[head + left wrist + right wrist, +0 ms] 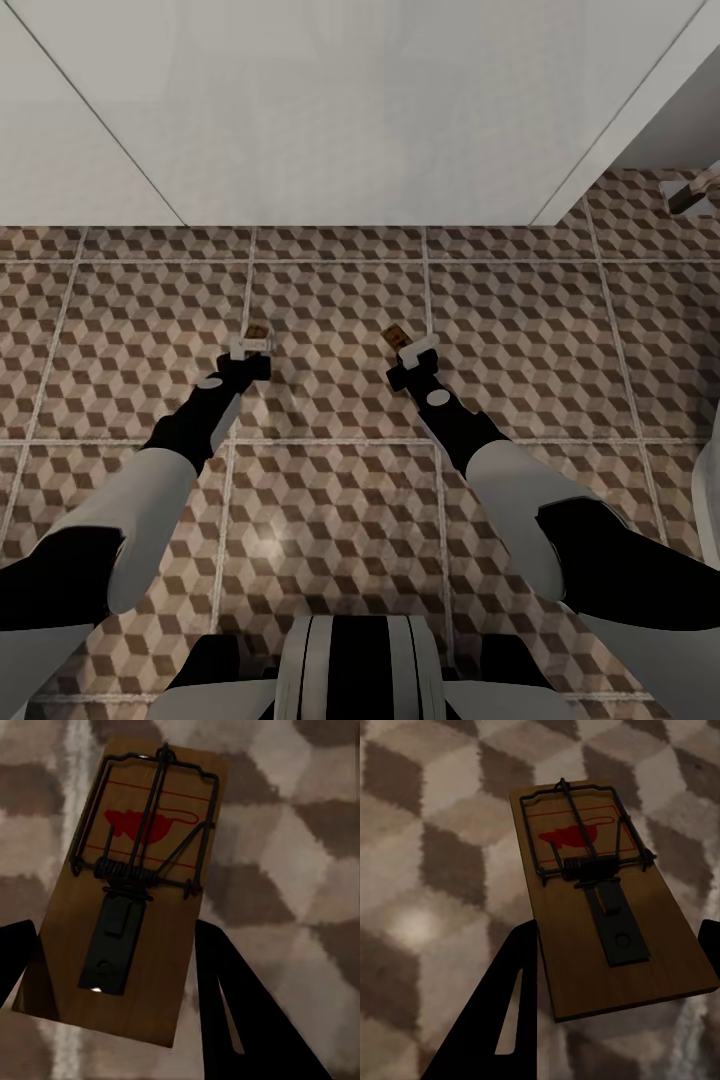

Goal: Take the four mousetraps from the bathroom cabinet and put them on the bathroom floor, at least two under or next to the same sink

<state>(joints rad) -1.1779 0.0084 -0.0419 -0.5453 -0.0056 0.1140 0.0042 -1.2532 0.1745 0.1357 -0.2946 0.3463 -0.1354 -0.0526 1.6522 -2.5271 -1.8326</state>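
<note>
Robot trunk looms over tiled bathroom floor | left gripper clamps one mousetrap, right gripper another mousetrap, both low before white sink front | step: placing; next likely lower, release.

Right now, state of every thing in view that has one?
left pincer: shut on left mousetrap
left mousetrap: held over the floor tiles, spring bar over the red mouse print
right pincer: shut on right mousetrap
right mousetrap: held over the bathroom floor, same bar position
</note>
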